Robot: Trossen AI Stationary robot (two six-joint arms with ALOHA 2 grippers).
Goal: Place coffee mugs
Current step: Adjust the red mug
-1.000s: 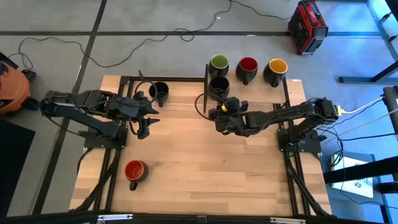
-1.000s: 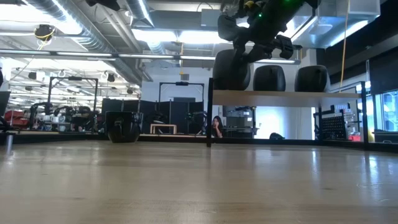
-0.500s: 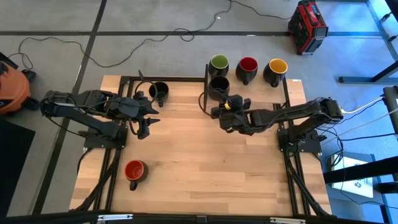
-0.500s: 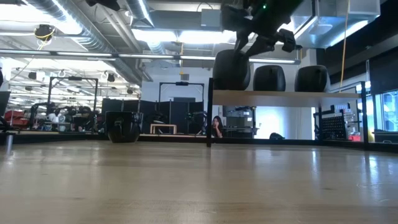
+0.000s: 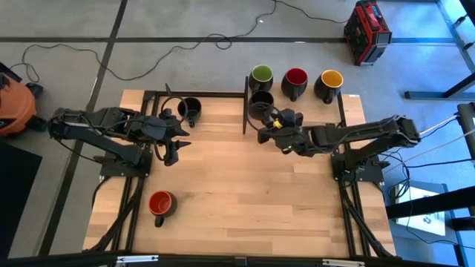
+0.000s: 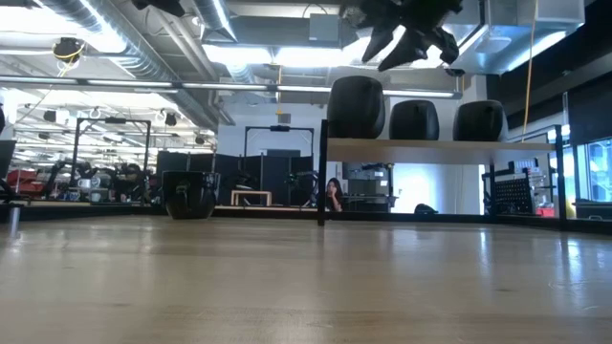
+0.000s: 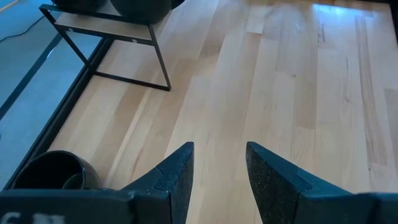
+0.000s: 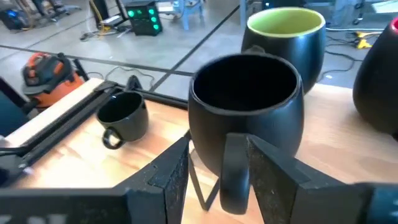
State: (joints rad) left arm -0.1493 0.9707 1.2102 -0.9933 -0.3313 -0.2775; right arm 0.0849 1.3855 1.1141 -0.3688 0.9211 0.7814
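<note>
Four coffee mugs stand on their bases on a raised shelf [image 6: 440,145] at the table's far right: green-inside [image 5: 260,74], red-inside [image 5: 295,78], yellow-inside [image 5: 331,80], and a black one [image 5: 261,102] at the shelf's near left. My right gripper [image 5: 269,122] hovers open, above and just short of the black mug [image 8: 245,106], whose handle [image 8: 232,171] faces it. Another black mug [image 5: 189,110] sits on the table at the far left. A red-inside mug [image 5: 161,203] sits near left. My left gripper [image 5: 175,142] waits open over the table's left part.
The shelf stands on a thin black frame [image 7: 134,59], and its upright post [image 6: 323,172] rises from the table. The table's wooden middle [image 5: 237,185] is bare. An orange vacuum [image 5: 13,107] and a red case [image 5: 367,31] are on the floor beyond the table.
My right gripper has risen a little, near the black mug on the shelf. The mug has stayed on the shelf.
</note>
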